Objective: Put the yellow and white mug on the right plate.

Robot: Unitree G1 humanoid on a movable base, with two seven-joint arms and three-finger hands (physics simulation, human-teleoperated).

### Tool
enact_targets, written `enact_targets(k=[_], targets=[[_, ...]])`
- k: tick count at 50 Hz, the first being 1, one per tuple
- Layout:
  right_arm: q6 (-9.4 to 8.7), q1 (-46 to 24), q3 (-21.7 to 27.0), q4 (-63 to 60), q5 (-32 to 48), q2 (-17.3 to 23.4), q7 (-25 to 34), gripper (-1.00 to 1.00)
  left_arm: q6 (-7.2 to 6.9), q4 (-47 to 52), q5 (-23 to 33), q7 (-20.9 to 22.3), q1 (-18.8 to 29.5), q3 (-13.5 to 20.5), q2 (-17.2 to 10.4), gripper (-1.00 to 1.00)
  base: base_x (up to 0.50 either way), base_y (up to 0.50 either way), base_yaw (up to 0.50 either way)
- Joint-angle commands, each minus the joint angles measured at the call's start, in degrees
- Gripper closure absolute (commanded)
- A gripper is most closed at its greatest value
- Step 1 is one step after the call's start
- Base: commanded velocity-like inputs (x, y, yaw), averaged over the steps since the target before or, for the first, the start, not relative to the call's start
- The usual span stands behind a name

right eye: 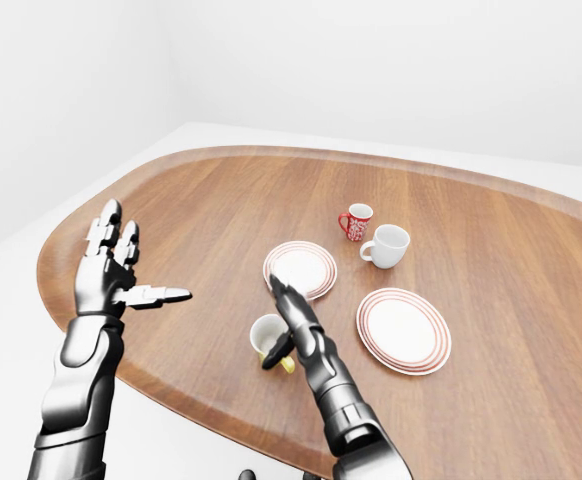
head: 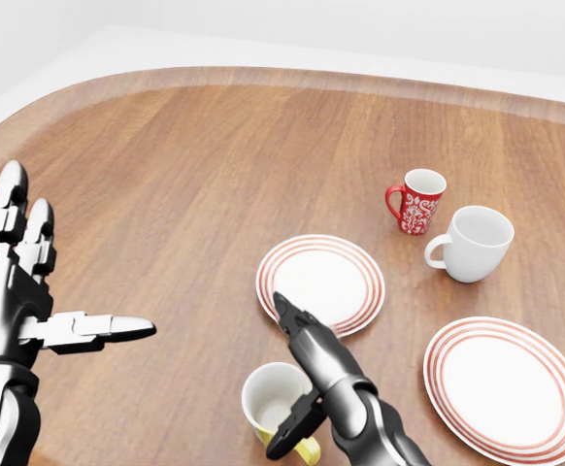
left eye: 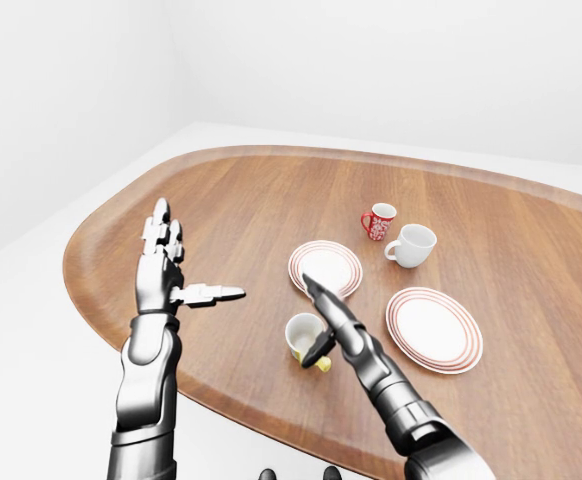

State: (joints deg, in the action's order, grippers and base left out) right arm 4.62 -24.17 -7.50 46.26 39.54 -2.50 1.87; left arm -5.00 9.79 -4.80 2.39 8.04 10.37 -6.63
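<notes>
- We see white walls and floor around a rounded wooden tabletop (left eye: 271,190).
- Our right plate (head: 507,387) sits at 4 o'clock of the left plate (head: 320,281).
- Our yellow and white mug (head: 275,400) stands at 7 o'clock of that left plate.
- Right hand (head: 307,374): fingers spread about the mug; left hand (head: 20,282): fingers splayed wide.

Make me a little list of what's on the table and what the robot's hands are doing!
Table: brown wooden table with a rounded edge
Yellow and white mug: yellow and white mug near the bottom of the head view, upright, not on a plate
Plates: left plate and right plate, both white with red rings, nothing on them
Other cups: red patterned mug; white mug beside it
Right hand: right hand at the yellow and white mug, fingers stretched out, thumb by its handle
Left hand: left hand raised, fingers spread, holding nothing
</notes>
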Motion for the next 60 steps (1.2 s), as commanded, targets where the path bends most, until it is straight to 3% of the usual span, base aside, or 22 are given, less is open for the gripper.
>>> enact_targets(k=[1, 51, 52, 53, 54, 60], targets=[[0.38, -0.6, 0.1, 2.8, 0.0, 0.0, -1.1, -1.0, 0.0, -0.2, 0.1, 0.0, -0.1, -0.1, 0.1, -1.0, 0.0, 0.0, 0.0], [0.38, -1.8, 0.4, 6.8, -0.2, 0.3, -2.4, -1.0, 0.0, 0.4, 0.2, 0.1, -0.3, -0.2, 0.2, -1.0, 0.0, 0.0, 0.0], [0.38, -1.8, 0.4, 6.7, -0.2, 0.2, -2.4, -0.15, 0.0, 0.6, 0.2, 0.1, -0.3, -0.2, 0.2, -1.0, 0.0, 0.0, 0.0], [0.38, -1.7, 0.4, 6.6, -0.2, 0.2, -2.4, 0.86, 0.0, 0.6, 0.2, 0.1, -0.3, -0.2, 0.2, -1.0, 0.0, 0.0, 0.0], [0.38, -1.7, 0.4, 6.6, -0.2, 0.3, -2.4, 1.0, 0.0, 0.4, 0.2, 0.1, -0.2, -0.1, 0.2, -1.0, 0.0, 0.0, 0.0], [0.38, -1.4, 0.4, 5.9, -0.2, 0.2, -2.3, 1.0, 0.0, 0.8, 0.2, 0.0, -0.3, -0.1, 0.2, -1.0, 0.0, 0.0, 0.0]])
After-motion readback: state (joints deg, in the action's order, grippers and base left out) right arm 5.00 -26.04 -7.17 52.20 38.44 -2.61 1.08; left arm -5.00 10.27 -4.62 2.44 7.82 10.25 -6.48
